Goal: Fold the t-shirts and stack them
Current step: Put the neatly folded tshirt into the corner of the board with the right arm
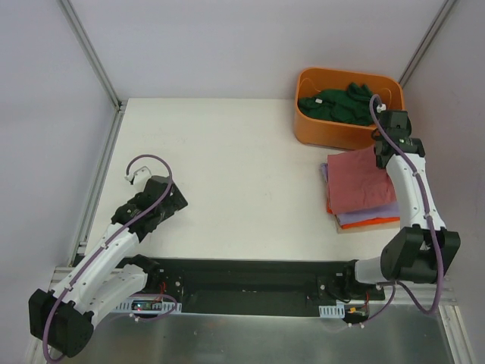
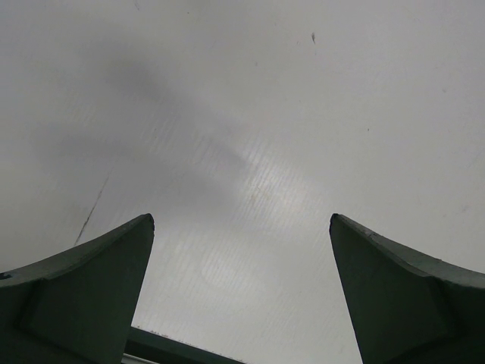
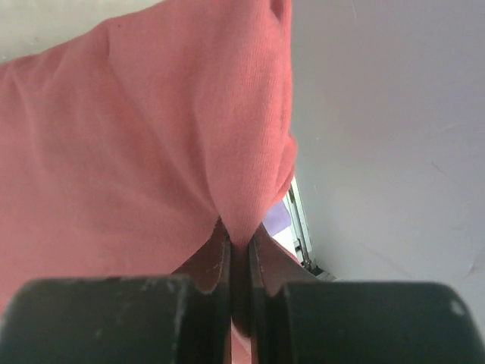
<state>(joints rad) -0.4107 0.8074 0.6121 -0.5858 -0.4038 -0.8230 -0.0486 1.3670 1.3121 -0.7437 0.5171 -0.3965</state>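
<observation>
A folded dusty red-pink t-shirt (image 1: 356, 182) lies on top of a stack at the right of the table, over a lavender one (image 1: 371, 216) and an orange one (image 1: 330, 206). My right gripper (image 1: 379, 152) is shut on a fold of the red-pink shirt (image 3: 151, 152) at its far right corner; the cloth is pinched between the fingers (image 3: 216, 258). A sliver of lavender cloth (image 3: 276, 216) shows beneath. A dark green t-shirt (image 1: 341, 102) lies crumpled in the orange tub (image 1: 333, 129). My left gripper (image 1: 176, 203) is open and empty over bare table (image 2: 242, 220).
The orange plastic tub stands at the back right, just beyond the stack. Metal frame rails (image 1: 98, 182) run along the table's left edge and rise at both back corners. A dark base strip (image 1: 242, 280) lies at the near edge.
</observation>
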